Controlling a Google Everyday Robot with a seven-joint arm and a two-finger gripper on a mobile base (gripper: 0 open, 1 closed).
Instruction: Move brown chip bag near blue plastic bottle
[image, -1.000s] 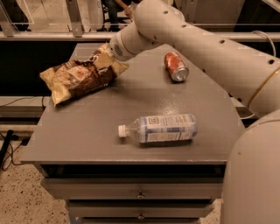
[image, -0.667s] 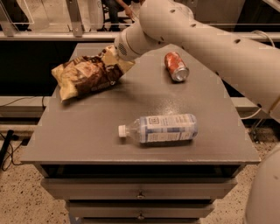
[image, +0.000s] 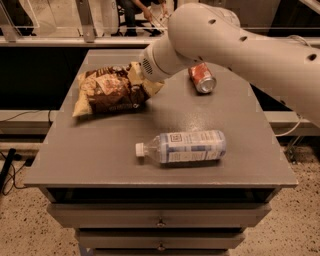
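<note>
One claw (image: 144, 82) pinches the end of the brown chip bag (image: 107, 92) beside it.

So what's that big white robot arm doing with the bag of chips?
The robot's arm reaches over the table, and its tool is at the right end of the brown chip bag, mostly hidden behind the arm. The bag sits at the back left. The blue plastic bottle lies on its side nearer the front, apart from the bag, so the bag is not beside it yet. A red can lies at the back right.
</note>
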